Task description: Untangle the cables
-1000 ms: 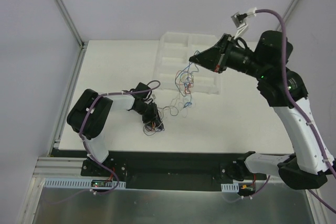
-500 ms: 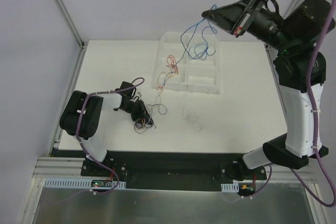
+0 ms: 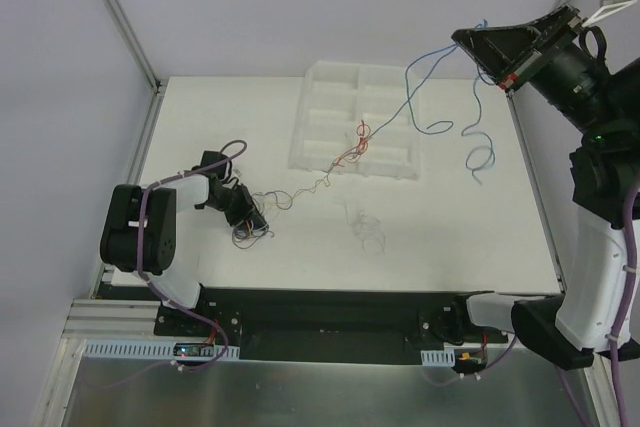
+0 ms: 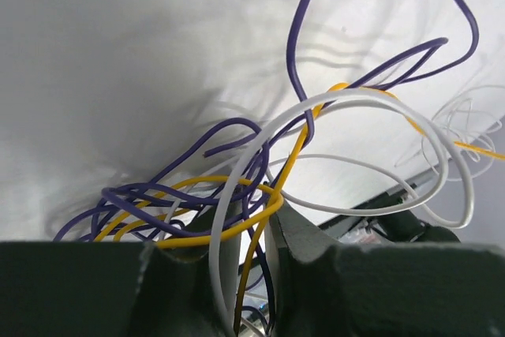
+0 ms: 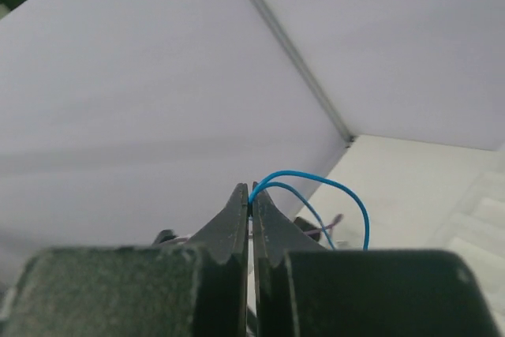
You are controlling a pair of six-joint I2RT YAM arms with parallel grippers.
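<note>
1. White table was the largest thing below me. A clear compartmented tray sat toward its 12 o'clock edge.
2. My right gripper hung high off the table's 2 o'clock corner, its jaws pinched tight on the blue cable. The wrist view showed that strand nipped at the very tips.
3. My left gripper lay low at about 8 o'clock, clamped on the tangle. A yellow cable and a white cable ran between the fingers, and purple cable loops spilled out beyond them.
4. The blue cable slanted from my right gripper toward 7 o'clock, over the tray, to a red cable snarl near the tray's 6 o'clock rim. Thin strands led on from there to my left gripper. A loose blue end curled down at 6 o'clock of my right gripper.
5. My judgement was that the red snarl was the danger. More pull between my grippers could cinch it rather than free it.
6. The line might also catch the tray's rim and drag or tip the tray.
7. With so little blue cable in my tips, a sharp tug could slip it out.
</note>
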